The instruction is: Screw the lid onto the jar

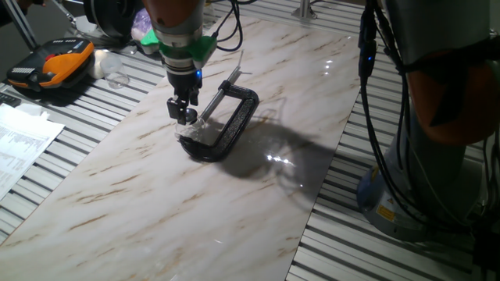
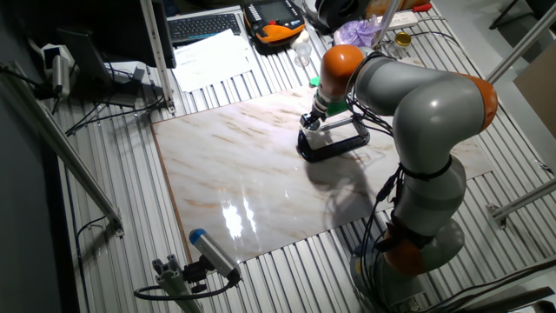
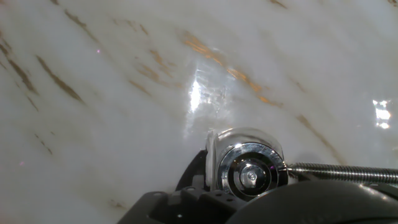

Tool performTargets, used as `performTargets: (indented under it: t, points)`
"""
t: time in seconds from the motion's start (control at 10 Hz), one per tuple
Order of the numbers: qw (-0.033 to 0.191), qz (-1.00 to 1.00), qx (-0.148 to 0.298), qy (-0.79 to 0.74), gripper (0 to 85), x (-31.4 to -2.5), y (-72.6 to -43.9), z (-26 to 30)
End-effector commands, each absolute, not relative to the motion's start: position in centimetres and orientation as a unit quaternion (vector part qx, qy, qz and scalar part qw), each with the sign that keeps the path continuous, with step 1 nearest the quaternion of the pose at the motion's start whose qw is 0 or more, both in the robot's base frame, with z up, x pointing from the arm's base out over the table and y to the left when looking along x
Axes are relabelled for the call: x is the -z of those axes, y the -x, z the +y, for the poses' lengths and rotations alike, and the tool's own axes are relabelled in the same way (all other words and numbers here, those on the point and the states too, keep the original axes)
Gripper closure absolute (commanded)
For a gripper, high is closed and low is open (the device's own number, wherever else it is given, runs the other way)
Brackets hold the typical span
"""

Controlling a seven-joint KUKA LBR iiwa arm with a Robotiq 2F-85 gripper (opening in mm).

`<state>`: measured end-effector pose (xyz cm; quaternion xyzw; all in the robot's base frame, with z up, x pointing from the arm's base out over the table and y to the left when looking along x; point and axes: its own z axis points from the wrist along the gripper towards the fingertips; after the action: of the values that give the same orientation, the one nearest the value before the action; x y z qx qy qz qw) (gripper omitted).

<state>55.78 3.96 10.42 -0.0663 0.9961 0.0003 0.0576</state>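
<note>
Hand view: dark housing of the hand fills the bottom edge, at 6 o'clock. Just above it sits the lid [image 3: 250, 173], a round silvery cap with concentric rings and a darker centre, seen face-on. The jar [image 3: 244, 138] shows as a clear curved rim around the lid's upper side, toward 12 o'clock. A threaded steel rod [image 3: 342, 168] runs off from the lid toward 3 o'clock.

One fixed view: the pincer [image 1: 185, 115] points straight down over the near end of the black C-clamp [image 1: 234, 125], which lies flat on the marble table [image 1: 117, 203]. The lid appears held at the pincer tips; exact finger gap cannot be told. An orange-and-black case [image 1: 51, 66] lies at 10 o'clock.
</note>
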Motion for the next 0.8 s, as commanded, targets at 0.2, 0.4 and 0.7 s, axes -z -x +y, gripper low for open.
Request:
performTargets:
  t: [0.2,0.4,0.7]
  points:
    - [0.058,0.996,0.002,0.068,17.0,-10.3,-55.79,3.84]
    - [0.058,0.996,0.002,0.068,17.0,-10.24,-55.8,3.87]
    - [0.058,0.996,0.0,0.068,17.0,-10.08,-55.87,3.87]
